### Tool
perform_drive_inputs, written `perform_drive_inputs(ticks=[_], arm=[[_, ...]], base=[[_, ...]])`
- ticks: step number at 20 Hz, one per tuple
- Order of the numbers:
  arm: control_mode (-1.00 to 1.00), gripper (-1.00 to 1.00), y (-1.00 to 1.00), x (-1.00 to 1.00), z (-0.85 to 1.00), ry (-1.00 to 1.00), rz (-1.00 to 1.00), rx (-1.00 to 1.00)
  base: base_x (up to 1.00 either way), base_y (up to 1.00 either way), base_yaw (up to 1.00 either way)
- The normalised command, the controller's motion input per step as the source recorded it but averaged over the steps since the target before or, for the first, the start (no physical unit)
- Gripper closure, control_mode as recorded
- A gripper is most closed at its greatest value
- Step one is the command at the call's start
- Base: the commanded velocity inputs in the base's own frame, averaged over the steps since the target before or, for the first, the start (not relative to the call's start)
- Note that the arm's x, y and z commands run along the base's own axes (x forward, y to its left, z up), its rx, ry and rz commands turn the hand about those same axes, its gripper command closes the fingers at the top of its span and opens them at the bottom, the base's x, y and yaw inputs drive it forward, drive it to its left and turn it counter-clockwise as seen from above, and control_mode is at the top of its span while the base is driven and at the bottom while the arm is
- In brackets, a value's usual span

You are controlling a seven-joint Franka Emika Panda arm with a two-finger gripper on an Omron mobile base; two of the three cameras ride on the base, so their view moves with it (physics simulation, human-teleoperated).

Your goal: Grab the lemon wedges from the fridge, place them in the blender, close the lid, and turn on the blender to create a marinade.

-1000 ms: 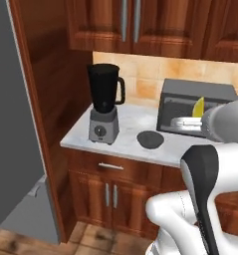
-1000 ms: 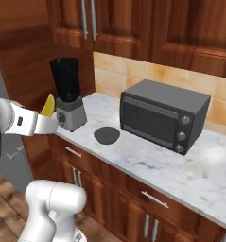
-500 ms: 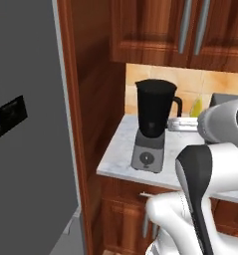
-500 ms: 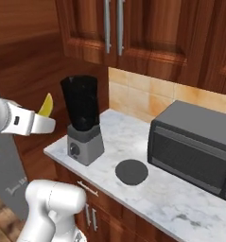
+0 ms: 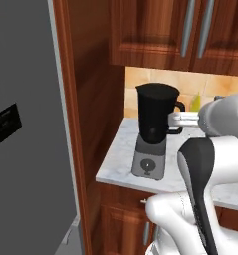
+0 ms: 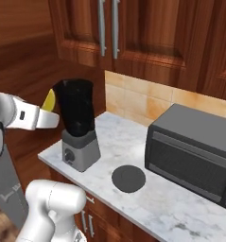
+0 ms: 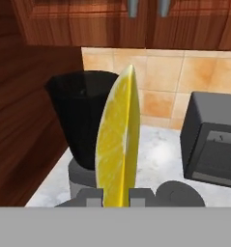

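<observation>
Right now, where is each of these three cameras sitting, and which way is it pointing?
Left base view: behind the arm, left side, facing the blender and fridge; white arm at lower right.
Right base view: behind, right side, facing the counter, lid and toaster oven; arm at lower left.
Hand view: on the hand, looking past the held lemon wedge.
All share the blender.

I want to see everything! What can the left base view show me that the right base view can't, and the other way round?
Left base view: the grey fridge door with its small black panel.
Right base view: the round lid lying on the counter, and the toaster oven.
Both: the blender, its jar open on top, and a lemon wedge held by the hand.
</observation>
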Motion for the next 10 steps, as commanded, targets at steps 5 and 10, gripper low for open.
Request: perform_drive_inputs(ticks=[5, 10], arm=[[-1.00, 1.00, 0.05, 0.94, 0.39, 0.12, 0.10, 0.07], [-1.00, 1.00, 0.00, 1.00, -0.01, 0.17, 0.13, 0.03]], base=[[0.00, 0.00, 0.00], [0.00, 0.00, 0.00]])
